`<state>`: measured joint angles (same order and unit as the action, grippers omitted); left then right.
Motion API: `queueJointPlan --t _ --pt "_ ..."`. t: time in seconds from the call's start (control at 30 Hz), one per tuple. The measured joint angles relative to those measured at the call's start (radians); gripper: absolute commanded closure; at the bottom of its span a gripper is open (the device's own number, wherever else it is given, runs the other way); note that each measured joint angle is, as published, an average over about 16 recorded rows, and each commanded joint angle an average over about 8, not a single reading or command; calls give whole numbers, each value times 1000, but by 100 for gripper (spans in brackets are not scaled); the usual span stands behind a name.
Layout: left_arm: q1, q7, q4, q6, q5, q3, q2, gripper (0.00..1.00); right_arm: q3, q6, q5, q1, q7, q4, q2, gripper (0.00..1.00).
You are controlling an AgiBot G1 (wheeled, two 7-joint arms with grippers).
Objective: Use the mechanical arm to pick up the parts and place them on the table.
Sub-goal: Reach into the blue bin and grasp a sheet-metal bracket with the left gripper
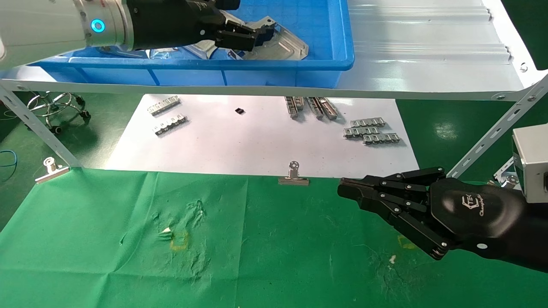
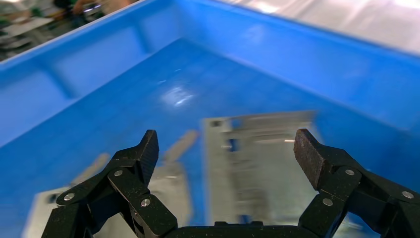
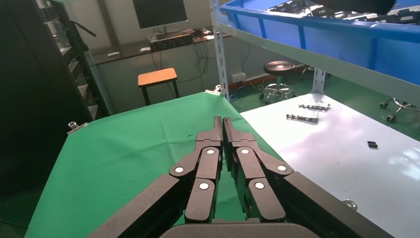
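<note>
Several metal parts lie in the blue bin [image 1: 325, 64], one plate beyond the left gripper's [image 2: 225, 148] wide jaws; right gripper [image 1: 347, 188], jaws closed, idles over the table [image 1: 274, 256] at 4 o'clock.

Left arm [image 1: 51, 25]: white-and-silver casing, fitted with a glowing blue ring [image 1: 97, 25]. Both claws: black jointed fingers [image 3: 208, 171], silver rivets; white logo [image 1: 473, 204] printed on right claw [image 1: 349, 188].
</note>
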<state>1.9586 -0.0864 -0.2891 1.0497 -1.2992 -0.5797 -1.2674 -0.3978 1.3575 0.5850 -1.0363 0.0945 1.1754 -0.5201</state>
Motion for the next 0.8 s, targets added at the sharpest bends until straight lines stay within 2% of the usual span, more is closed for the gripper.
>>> queueJointPlan --t 0.13,0.17,0.2,0.27,0.43,0.5,0.53,0.8 --pt "37 17 84 -57 -24 -12 -43 0 0 0 0 0 0 0 0 100" --pt "43 19 99 -67 -28 -15 -51 2 0 0 0 0 0 0 0 100" --pt "49 20 112 -74 -31 -17 -58 8 0 0 0 0 0 0 0 100" --pt "57 21 134 -85 -34 -21 -70 25 0 0 0 0 0 0 0 100" --pt "65 18 158 -87 -34 -30 -84 86 0 0 0 0 0 0 0 100" --pt "65 18 159 -86 -34 -35 -86 98 0 0 0 0 0 0 0 100" --pt "64 17 158 -85 -34 -38 -87 100 0 0 0 0 0 0 0 100" --pt "56 11 144 -95 -33 -63 -90 100 0 0 0 0 0 0 0 100"
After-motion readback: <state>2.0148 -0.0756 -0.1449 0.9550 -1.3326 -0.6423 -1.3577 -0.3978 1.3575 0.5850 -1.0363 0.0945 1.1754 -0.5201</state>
